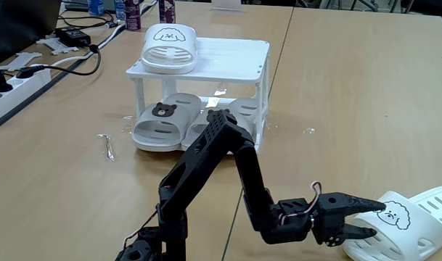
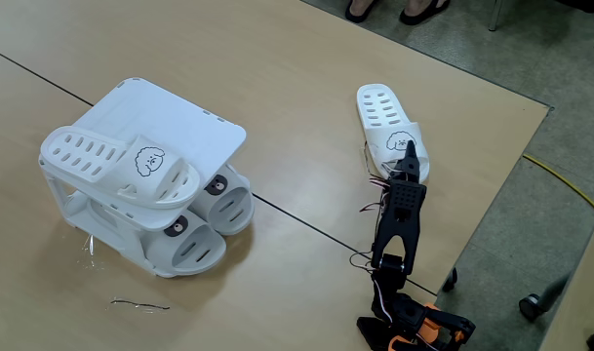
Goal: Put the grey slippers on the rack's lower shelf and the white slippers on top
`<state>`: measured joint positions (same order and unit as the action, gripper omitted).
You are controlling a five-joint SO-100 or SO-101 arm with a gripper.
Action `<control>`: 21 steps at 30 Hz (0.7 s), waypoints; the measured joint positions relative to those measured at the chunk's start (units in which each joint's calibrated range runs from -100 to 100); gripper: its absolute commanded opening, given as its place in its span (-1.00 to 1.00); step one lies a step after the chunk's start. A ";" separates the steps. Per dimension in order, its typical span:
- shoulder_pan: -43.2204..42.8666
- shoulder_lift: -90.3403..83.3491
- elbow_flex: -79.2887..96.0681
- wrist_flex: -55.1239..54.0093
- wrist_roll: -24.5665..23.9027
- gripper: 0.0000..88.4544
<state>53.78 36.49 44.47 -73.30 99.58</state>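
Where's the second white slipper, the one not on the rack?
The white slipper lies on the table at lower right in a fixed view, far from the rack, with the gripper at its strap.

Black arm (image 1: 221,156), red-white cables, orange base (image 2: 438,322).

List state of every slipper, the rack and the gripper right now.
grey slippers: both on the lower shelf, toes sticking out the front.
white slipper on rack: lying on the top tier, at its left side in a fixed view.
other white slipper: on the table, not yet racked.
rack: upright, half of the top tier free.
gripper: open, fingers straddling the strap of the table slipper.
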 measured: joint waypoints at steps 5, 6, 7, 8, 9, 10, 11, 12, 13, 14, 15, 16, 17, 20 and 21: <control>0.00 6.93 -9.88 1.37 0.00 -0.39; 0.00 7.67 -11.50 1.37 0.00 -0.39; -0.15 8.25 -12.94 1.37 0.00 -0.39; -0.82 8.74 -14.91 1.37 0.00 -0.39; -1.50 9.15 -15.99 1.37 0.00 -0.39; -2.02 9.73 -17.07 1.37 0.00 -0.39; -2.25 10.06 -17.88 1.89 0.00 -0.39; -2.25 10.31 -18.51 2.75 0.00 -0.39; -2.17 10.31 -19.23 3.69 0.00 -0.39; -2.17 10.31 -20.13 4.64 0.00 -0.39; -2.25 10.56 -21.20 5.58 0.00 -0.39; -2.32 11.88 -23.18 6.35 0.00 -0.39; -2.40 12.78 -24.44 6.44 0.00 -0.39; -2.62 15.84 -29.11 6.70 0.00 -0.41; -2.70 16.66 -30.01 6.70 0.00 -0.46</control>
<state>51.09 53.15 14.47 -66.61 99.58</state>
